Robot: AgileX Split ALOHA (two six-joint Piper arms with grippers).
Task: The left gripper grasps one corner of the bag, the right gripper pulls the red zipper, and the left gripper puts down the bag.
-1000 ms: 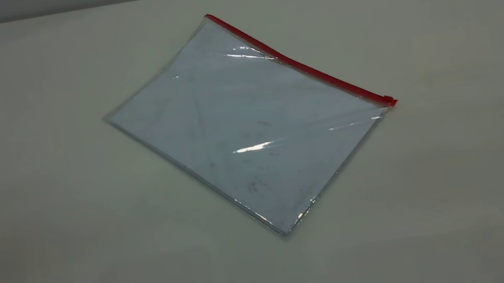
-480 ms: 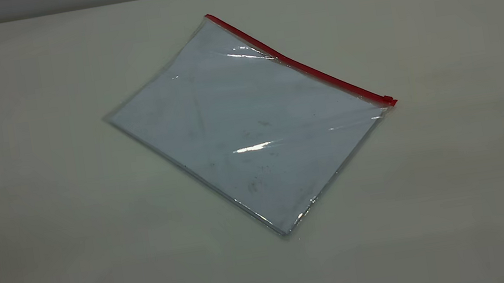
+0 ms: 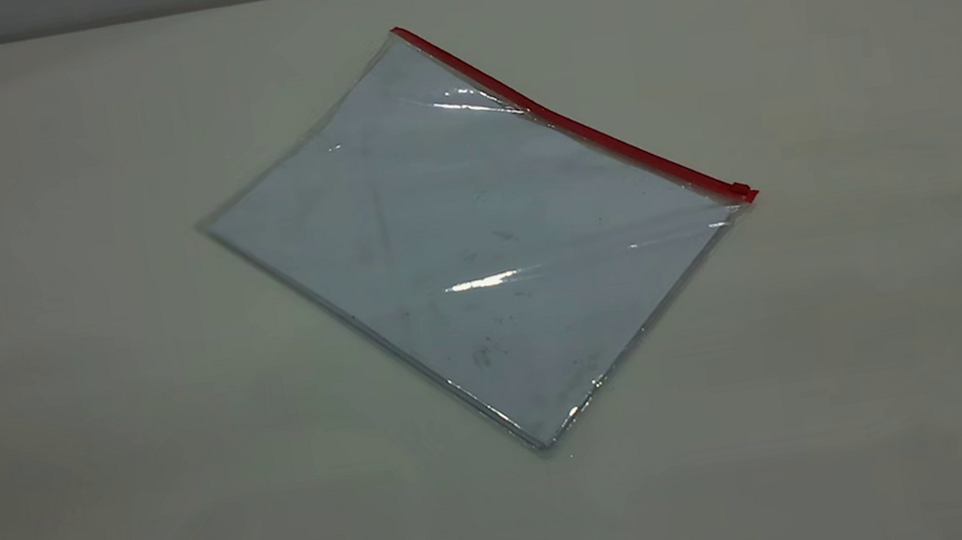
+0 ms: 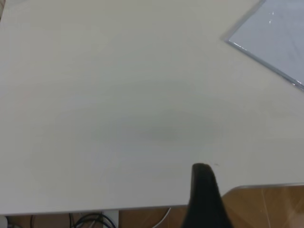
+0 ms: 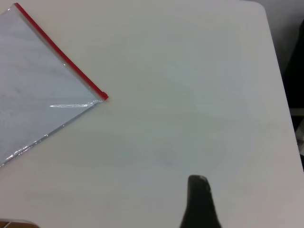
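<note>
Both grippers sit well off the bag [image 3: 476, 233]; we cannot tell either pincer's spread. Flat corners may slip, shifting the red zipper [image 3: 574, 127].

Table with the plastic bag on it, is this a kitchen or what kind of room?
Probably a robot test bench, not a kitchen: a plain white table holds only a clear bag with a red zipper, and cables hang below its edge.

A flat, clear rectangular plastic bag [image 3: 477, 242] with a smudged, pale bluish inside lies turned diagonally on the table. Its thin red zipper [image 3: 574, 125] lines the far right edge, the slider at the right corner.
</note>
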